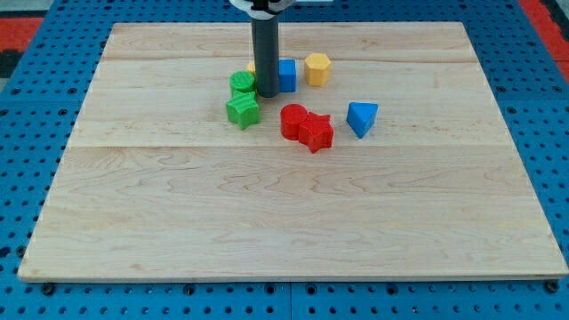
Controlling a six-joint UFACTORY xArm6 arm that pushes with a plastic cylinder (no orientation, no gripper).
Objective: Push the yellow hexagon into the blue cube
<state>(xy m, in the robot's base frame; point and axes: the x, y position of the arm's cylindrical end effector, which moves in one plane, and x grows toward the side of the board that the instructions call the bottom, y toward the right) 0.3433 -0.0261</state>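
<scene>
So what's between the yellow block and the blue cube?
Nothing. In the camera view, only a thin strip of bare board separates the yellow hexagon from the blue cube. My tip sits at the cube's left side.

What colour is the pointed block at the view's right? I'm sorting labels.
Blue, seen in the camera view: the triangular block.

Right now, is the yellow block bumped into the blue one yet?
Not yet. The yellow hexagon sits just to the view's right of the blue cube, close, but a thin gap seems to remain. My tip is down on the cube's other side, between it and the green blocks, so nothing is pushing the hexagon. Still to do: get round to the hexagon's far side and slide it leftward.
</scene>
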